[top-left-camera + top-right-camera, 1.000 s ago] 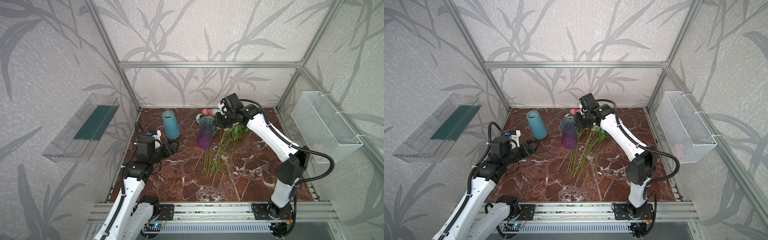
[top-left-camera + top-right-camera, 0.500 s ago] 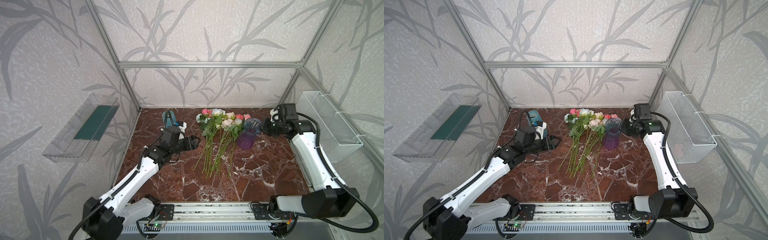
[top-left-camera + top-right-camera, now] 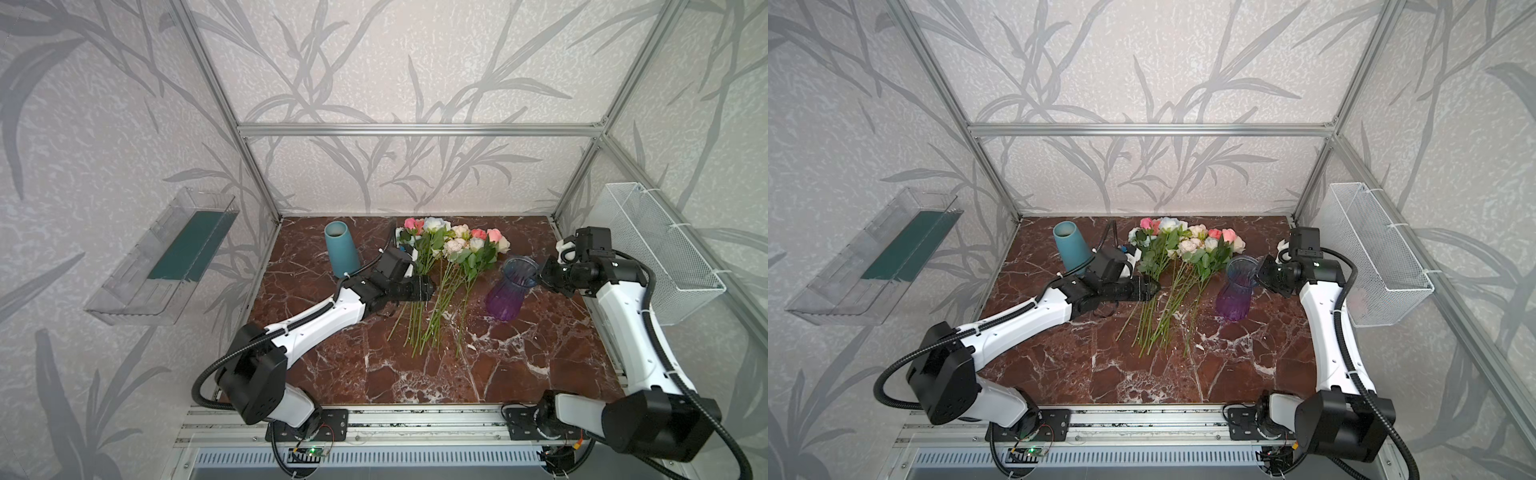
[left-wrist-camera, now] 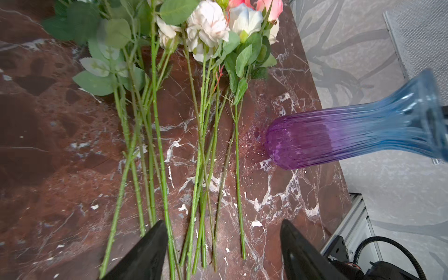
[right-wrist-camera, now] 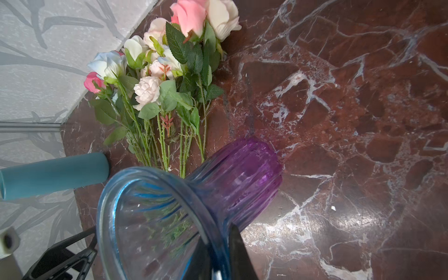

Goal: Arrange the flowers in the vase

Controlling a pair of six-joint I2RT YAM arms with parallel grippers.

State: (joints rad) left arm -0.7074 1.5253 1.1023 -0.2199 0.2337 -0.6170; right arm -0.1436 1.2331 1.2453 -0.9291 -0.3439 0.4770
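Grey leaf-print walls (image 3: 374, 62), aluminium frame (image 3: 415, 129), red-brown marble table (image 3: 374, 374); clear bin (image 3: 137, 299) on left wall, white wire basket (image 3: 665, 249) on right.

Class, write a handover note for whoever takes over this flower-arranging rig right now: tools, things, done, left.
Left tool: open above the stems of the flowers, holding nothing.
Right tool: shut on the rim of the purple vase, right of the flowers.
Flowers: all lying on the table, none in the vase.
Done: vase gripped. Left: put every flower in.
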